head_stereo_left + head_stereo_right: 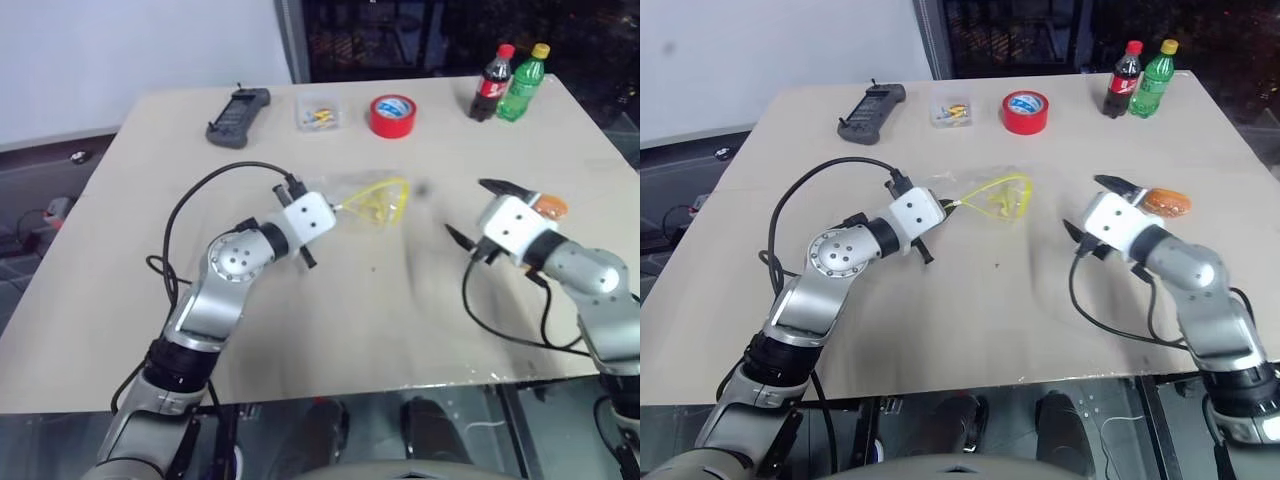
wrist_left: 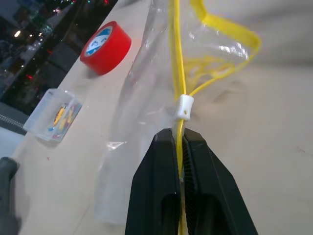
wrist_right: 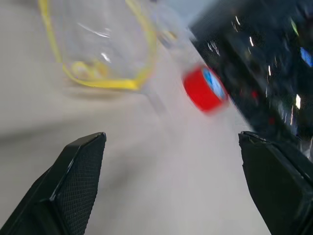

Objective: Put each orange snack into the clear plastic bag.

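Note:
The clear plastic bag (image 1: 378, 200) lies crinkled at the table's middle, its yellow seal strip (image 2: 179, 73) looping around the open mouth. My left gripper (image 2: 180, 139) is shut on that strip at the bag's left end, just below the white slider (image 2: 183, 106). An orange snack (image 1: 1167, 203) in a shiny wrapper rests on the table to the right. My right gripper (image 1: 1083, 204) hovers just left of the snack, open wide with nothing between its fingers, pointing towards the bag. What the bag holds cannot be made out.
Along the table's far edge stand a black handset (image 1: 238, 116), a small clear box of coloured bits (image 1: 320, 112), a red tape roll (image 1: 392, 115), a cola bottle (image 1: 492, 83) and a green bottle (image 1: 523, 82). Cables trail from both wrists.

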Controlling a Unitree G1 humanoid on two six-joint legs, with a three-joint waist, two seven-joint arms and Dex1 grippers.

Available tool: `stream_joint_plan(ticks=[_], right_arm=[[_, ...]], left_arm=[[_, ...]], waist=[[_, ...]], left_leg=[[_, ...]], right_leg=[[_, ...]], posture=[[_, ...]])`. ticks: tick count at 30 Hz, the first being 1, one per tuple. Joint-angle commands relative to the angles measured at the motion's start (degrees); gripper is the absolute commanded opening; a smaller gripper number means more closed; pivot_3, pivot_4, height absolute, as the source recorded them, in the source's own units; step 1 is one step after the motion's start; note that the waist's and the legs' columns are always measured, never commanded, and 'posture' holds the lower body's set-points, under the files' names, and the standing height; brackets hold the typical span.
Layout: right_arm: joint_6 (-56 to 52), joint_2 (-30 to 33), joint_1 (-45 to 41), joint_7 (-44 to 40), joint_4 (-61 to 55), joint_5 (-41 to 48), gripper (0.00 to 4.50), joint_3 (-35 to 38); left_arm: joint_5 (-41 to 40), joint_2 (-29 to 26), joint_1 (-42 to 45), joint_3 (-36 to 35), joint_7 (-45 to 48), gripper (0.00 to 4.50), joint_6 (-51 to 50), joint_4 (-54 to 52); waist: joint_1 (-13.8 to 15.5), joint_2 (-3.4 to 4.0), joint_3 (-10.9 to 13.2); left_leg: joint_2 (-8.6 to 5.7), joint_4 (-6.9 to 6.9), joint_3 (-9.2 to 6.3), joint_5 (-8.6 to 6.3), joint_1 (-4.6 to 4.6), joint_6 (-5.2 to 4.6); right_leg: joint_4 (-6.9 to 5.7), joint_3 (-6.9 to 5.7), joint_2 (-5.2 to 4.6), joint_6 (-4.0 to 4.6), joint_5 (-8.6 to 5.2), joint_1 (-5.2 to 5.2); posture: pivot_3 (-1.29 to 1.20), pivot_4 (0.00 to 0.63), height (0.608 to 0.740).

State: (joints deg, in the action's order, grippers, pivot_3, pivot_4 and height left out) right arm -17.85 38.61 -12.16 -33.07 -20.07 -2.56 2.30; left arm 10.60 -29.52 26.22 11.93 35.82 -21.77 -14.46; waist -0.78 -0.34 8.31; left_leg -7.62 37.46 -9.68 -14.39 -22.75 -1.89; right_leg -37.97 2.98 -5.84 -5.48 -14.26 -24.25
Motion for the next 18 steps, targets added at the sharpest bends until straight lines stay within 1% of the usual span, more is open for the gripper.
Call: stream_joint_plan(ticks=[1, 4, 6, 9, 10, 11, 12, 13, 14, 15, 16, 17, 18], right_arm=[[-8.7, -0.38, 4.4, 1.96, -0.04, 2.52, 4.46, 7.5], [-11.94, -2.18, 4.26, 4.15, 5.11, 3.45, 4.46, 9.3], [-9.78, -1.28, 3.67, 4.8, 9.58, 1.59, 4.46, 8.03], [-9.7, -1.93, 1.92, 4.63, 13.93, 2.75, 4.46, 7.67], [-10.38, -2.4, 1.4, 4.35, 14.63, 3.66, 3.95, 7.85], [-11.36, -2.9, 1.01, 4.18, 14.91, 4.66, 3.56, 8.19], [-11.57, -3.02, 0.79, 4.17, 15.07, 4.95, 3.27, 8.18], [-11.7, -3.07, 0.65, 4.25, 15.16, 5.1, 2.74, 8.16], [-11.71, -3.2, 0.7, 4.12, 15.14, 5.6, 2.44, 8.37], [-11.66, -3.14, 0.82, 3.99, 14.85, 5.96, 1.84, 8.46], [-11.95, -3.06, 1.01, 3.76, 13.87, 6.51, 1.45, 8.58], [-13.15, -3.15, 1.11, 3.32, 12.09, 7.72, 1.09, 8.82], [-14.01, -3.14, 1.16, 2.9, 10.41, 8.69, 1.09, 8.95]], left_arm=[[-0.08, 0.08, 0.73, -0.33, -0.27, 0.0, 0.43, -1.02], [-0.23, 0.15, 1.0, -0.05, 0.05, 0.0, 0.78, -0.42], [-0.42, 0.37, 1.27, -0.04, 0.23, 0.0, 0.64, -0.44], [-0.92, 0.69, 1.69, -0.59, 0.27, 0.0, 0.11, -0.98], [-1.03, 0.66, 1.68, -0.74, 0.27, 0.0, -0.05, -1.18], [-1.08, 0.6, 1.6, -0.86, 0.2, 0.0, -0.23, -1.39], [-1.11, 0.48, 1.51, -1.09, 0.11, 0.0, -0.42, -1.47], [-1.13, 0.42, 1.45, -1.25, 0.05, 0.0, -0.54, -1.51], [-1.12, 0.29, 1.34, -1.43, 0.0, 0.0, -0.64, -1.58], [-1.14, 0.21, 1.25, -1.6, -0.04, 0.0, -0.71, -1.62], [-1.17, 0.17, 1.12, -1.68, -0.04, 0.0, -0.81, -1.78], [-1.18, 0.11, 0.92, -1.73, -0.07, 0.0, -0.85, -1.95], [-1.21, 0.09, 0.72, -1.74, -0.11, 0.0, -0.91, -2.15]], waist=[[0.14, 0.0, 0.0], [-0.05, -0.01, 0.0], [0.04, 0.0, 0.0], [0.07, 0.0, 0.0], [0.01, 0.0, 0.0], [-0.04, 0.0, 0.0], [0.0, 0.0, 0.0], [0.05, 0.0, 0.0], [0.12, 0.0, 0.0], [0.12, 0.0, 0.0], [0.13, 0.0, 0.0], [0.12, 0.0, 0.0], [0.1, 0.0, 0.0]], left_leg=[[-0.01, 0.01, -0.03, 0.0, 0.08, 0.0], [-0.02, 0.02, 0.05, 0.0, 0.14, -0.01], [-0.02, 0.01, 0.04, 0.0, 0.24, -0.01], [-0.02, 0.01, 0.04, 0.0, 0.22, -0.01], [-0.04, 0.01, 0.05, 0.0, 0.22, -0.01], [-0.03, 0.01, 0.06, 0.0, 0.23, -0.01], [-0.03, 0.01, 0.05, 0.0, 0.22, -0.01], [-0.02, 0.01, 0.02, 0.0, 0.22, -0.01], [-0.02, 0.01, 0.01, 0.0, 0.22, -0.01], [-0.02, 0.01, 0.0, 0.0, 0.21, -0.01], [-0.03, 0.01, 0.0, 0.0, 0.21, -0.01], [-0.03, 0.01, 0.01, 0.0, 0.21, -0.01], [-0.04, 0.01, 0.01, 0.0, 0.21, -0.01]], right_leg=[[0.02, -0.06, -0.01, 0.0, 0.0, 0.11], [0.0, 0.03, -0.03, -0.01, 0.01, 0.13], [0.0, 0.01, -0.03, -0.01, 0.01, 0.22], [0.02, 0.0, -0.04, -0.01, 0.01, 0.22], [0.01, 0.01, -0.06, -0.01, 0.01, 0.22], [0.02, 0.02, -0.06, -0.01, 0.01, 0.22], [0.02, 0.02, -0.06, -0.01, 0.01, 0.22], [0.02, -0.01, -0.04, -0.01, 0.01, 0.22], [0.01, -0.02, -0.05, -0.01, 0.0, 0.22], [0.02, -0.03, -0.05, -0.01, 0.0, 0.22], [0.02, -0.04, -0.05, -0.01, 0.01, 0.23], [0.03, -0.02, -0.06, -0.01, 0.01, 0.23], [0.03, -0.02, -0.06, -0.01, 0.01, 0.23]], posture=[[0.0, 0.15, 0.74], [0.0, 0.15, 0.74], [0.0, 0.15, 0.74], [0.0, 0.15, 0.74], [0.0, 0.15, 0.74], [0.0, 0.15, 0.74], [0.0, 0.15, 0.74], [0.0, 0.15, 0.74], [0.0, 0.15, 0.74], [0.0, 0.15, 0.74], [0.0, 0.15, 0.74], [0.0, 0.15, 0.74], [0.0, 0.15, 0.74]])
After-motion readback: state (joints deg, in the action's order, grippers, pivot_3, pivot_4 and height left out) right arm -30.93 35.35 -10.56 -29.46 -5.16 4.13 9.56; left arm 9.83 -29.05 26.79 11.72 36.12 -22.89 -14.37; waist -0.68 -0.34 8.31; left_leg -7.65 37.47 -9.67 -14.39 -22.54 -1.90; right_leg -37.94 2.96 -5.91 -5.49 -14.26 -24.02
